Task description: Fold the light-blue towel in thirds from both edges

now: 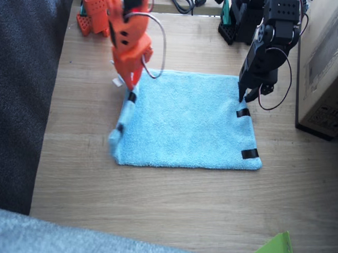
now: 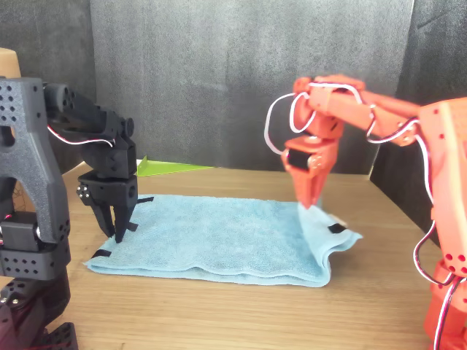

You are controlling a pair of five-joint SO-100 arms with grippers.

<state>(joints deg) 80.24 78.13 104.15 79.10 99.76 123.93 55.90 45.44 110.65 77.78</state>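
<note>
The light-blue towel (image 1: 188,121) lies spread on the wooden table (image 1: 171,210), near the middle of the fixed view. Its edge at 9 o'clock (image 1: 124,111) is lifted off the table and curls upward, held by the right gripper (image 1: 130,83), the orange one, whose jaws are clenched on the cloth; the front view shows the corner (image 2: 312,219) pulled up into its tips. A black tape strip (image 1: 132,96) sits just below the grip.

The other edge, at 3 o'clock (image 1: 247,132), lies flat, with two tape strips (image 1: 249,154) showing. The left gripper (image 1: 245,97), the black one, points down at the far corner of that edge. In the front view its jaws stand slightly parted, their tips on the towel or just above it; whether they pinch any cloth cannot be told.

A cardboard box (image 1: 326,65) stands at 2 o'clock, and a green sheet corner (image 1: 273,251) shows at 5 o'clock.
</note>
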